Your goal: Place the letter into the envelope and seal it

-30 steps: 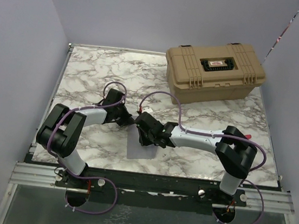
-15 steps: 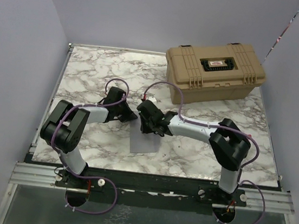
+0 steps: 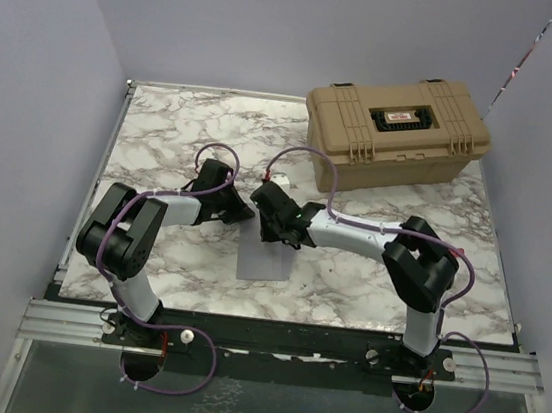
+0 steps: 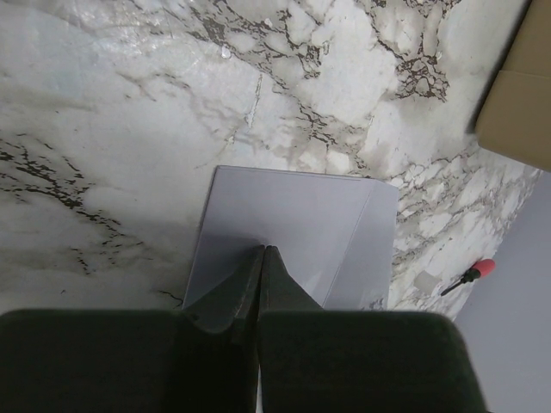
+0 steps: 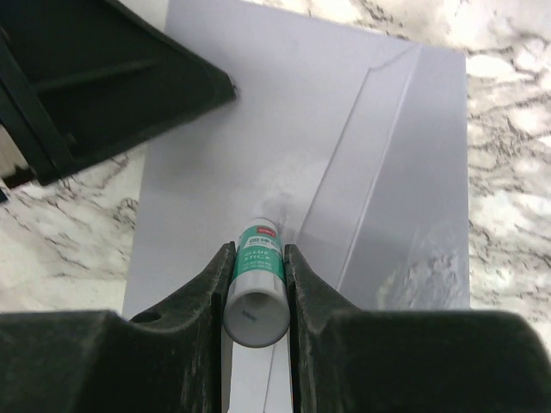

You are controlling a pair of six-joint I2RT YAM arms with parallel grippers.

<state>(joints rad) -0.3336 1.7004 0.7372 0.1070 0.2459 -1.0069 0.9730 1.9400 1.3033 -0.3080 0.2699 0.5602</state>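
Observation:
The blue-grey envelope (image 3: 263, 263) lies flat on the marble table between my two arms, its flap fold line showing on its right side (image 5: 379, 155). My left gripper (image 4: 263, 250) is shut, its tips pressed down on the envelope's (image 4: 297, 215) far end. My right gripper (image 5: 257, 249) is shut on a green and white glue stick (image 5: 256, 288), whose tip touches the envelope beside the flap fold. In the top view the right gripper (image 3: 275, 229) sits over the envelope's far end, close to the left gripper (image 3: 240, 214). The letter is not in view.
A tan toolbox (image 3: 398, 131) stands at the back right of the marble table (image 3: 163, 142); its corner shows in the left wrist view (image 4: 521, 95). A small red-tipped object (image 4: 472, 274) lies on the table past the envelope. Grey walls close in three sides.
My right gripper has carried the glue stick away from me along the envelope. The left arm shifted slightly the same way, still pressed on the paper.

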